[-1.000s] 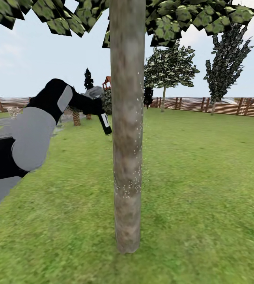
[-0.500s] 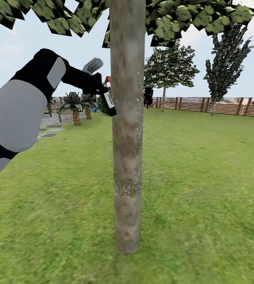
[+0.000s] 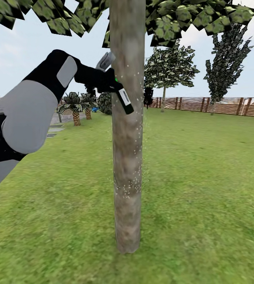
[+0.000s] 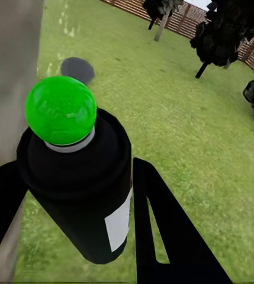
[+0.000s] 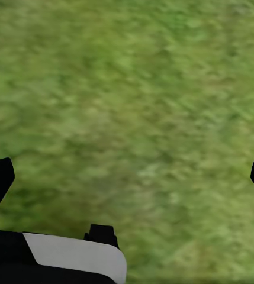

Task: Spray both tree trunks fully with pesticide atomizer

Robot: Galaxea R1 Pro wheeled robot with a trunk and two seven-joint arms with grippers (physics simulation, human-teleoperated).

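A near tree's grey-brown tree trunk (image 3: 127,150) stands upright straight ahead. White pesticide specks (image 3: 131,185) dot its middle and drift along its right edge. My left gripper (image 3: 110,83) is raised against the trunk's upper left side, shut on the pesticide atomizer (image 3: 124,99), a black bottle with a white label that overlaps the bark. In the left wrist view the atomizer (image 4: 79,177) shows a green tip between the black fingers (image 4: 162,231), with the trunk (image 4: 8,65) close beside it. My right gripper (image 5: 127,177) hangs open over grass. The other tree (image 3: 168,67) stands far back.
A wooden slat fence (image 3: 221,106) runs along the far edge of the lawn. A dark conifer (image 3: 226,59) stands at the back right. Low palm-like plants (image 3: 76,104) and stepping stones (image 3: 52,130) lie at the left behind my arm.
My left arm has lifted and swung right with the atomizer, from beside the trunk's left edge to in front of its upper part. More white specks show near the bottle.
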